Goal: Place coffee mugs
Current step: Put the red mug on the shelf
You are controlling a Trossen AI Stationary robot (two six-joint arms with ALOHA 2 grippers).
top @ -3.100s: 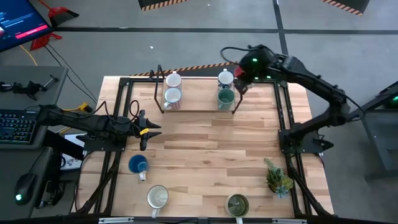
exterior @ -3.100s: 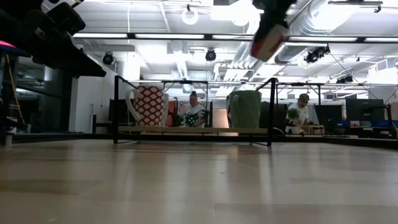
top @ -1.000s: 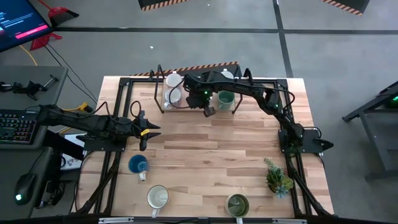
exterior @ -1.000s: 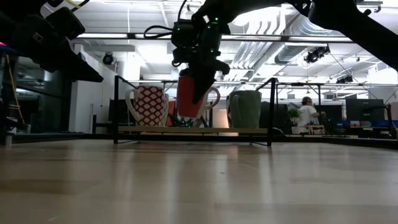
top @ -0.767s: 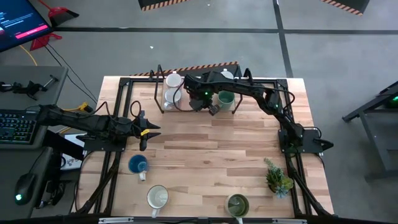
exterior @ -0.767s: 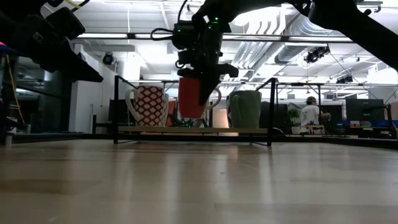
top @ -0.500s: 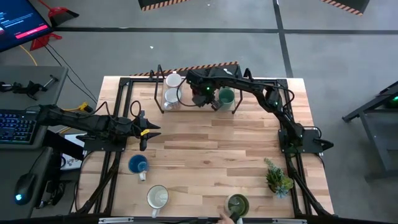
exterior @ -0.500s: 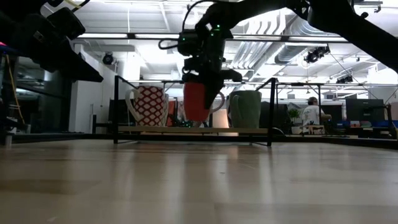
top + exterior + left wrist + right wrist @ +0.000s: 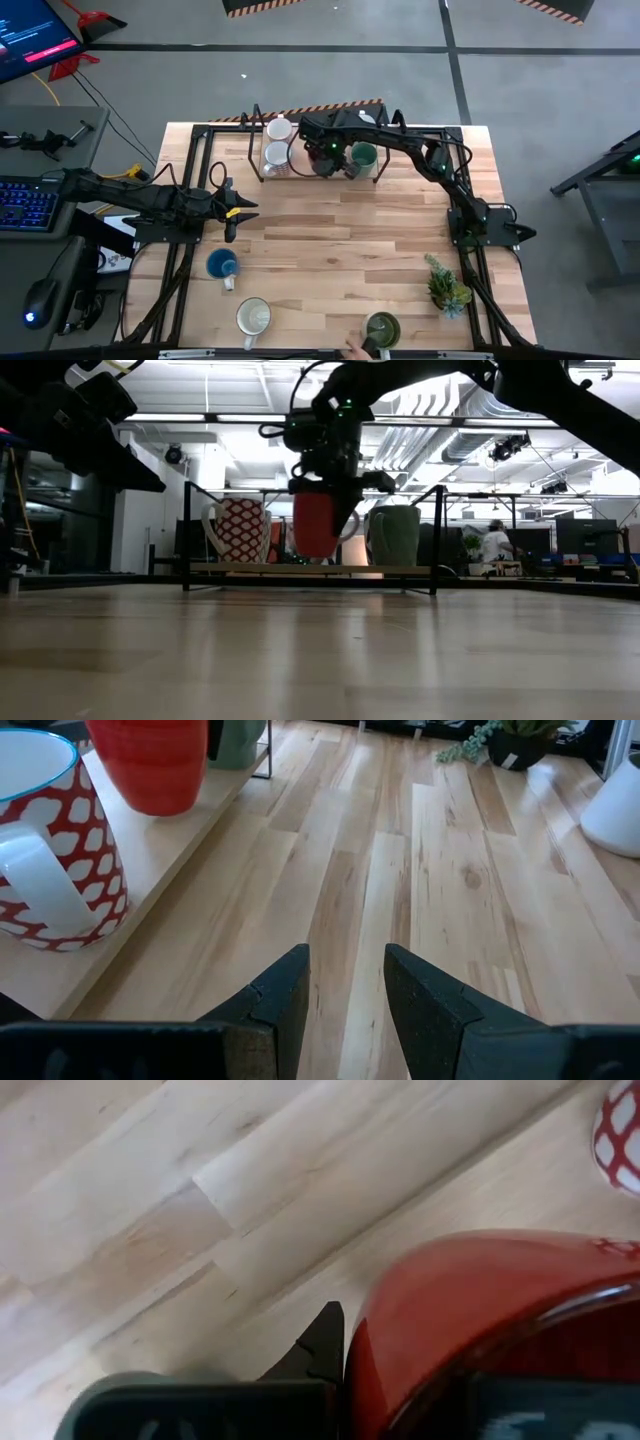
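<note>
- The left tool (image 9: pixel 232 210) hovers over the left side of the worktop (image 9: pixel 330 240), its fingers (image 9: pixel 285 995) parted with nothing between them.
- The blue mug (image 9: pixel 222 266) stands on the worktop just in front of the left tool, and a white mug (image 9: pixel 253 318) sits nearer the front edge.
- A low rack (image 9: pixel 318 176) with a wooden shelf runs along the back of the worktop.
- At the rack's left end a red-and-white patterned mug (image 9: pixel 238 531) stands on the shelf, with another white mug (image 9: pixel 279 130) directly behind it in the high view.
- The right tool (image 9: pixel 325 158) is over the middle of the rack, clenched on the red mug (image 9: pixel 315 525), gripping it at the rim.
- The red mug hangs upright between the patterned mug and the teal green mug (image 9: pixel 397 535); whether its base touches the shelf cannot be told.
- The teal green mug stands on the shelf toward the rack's right end.
- The olive green mug (image 9: pixel 381 328) sits at the front edge of the worktop, right of centre.
- A small potted plant (image 9: pixel 446 285) stands near the front right corner.
</note>
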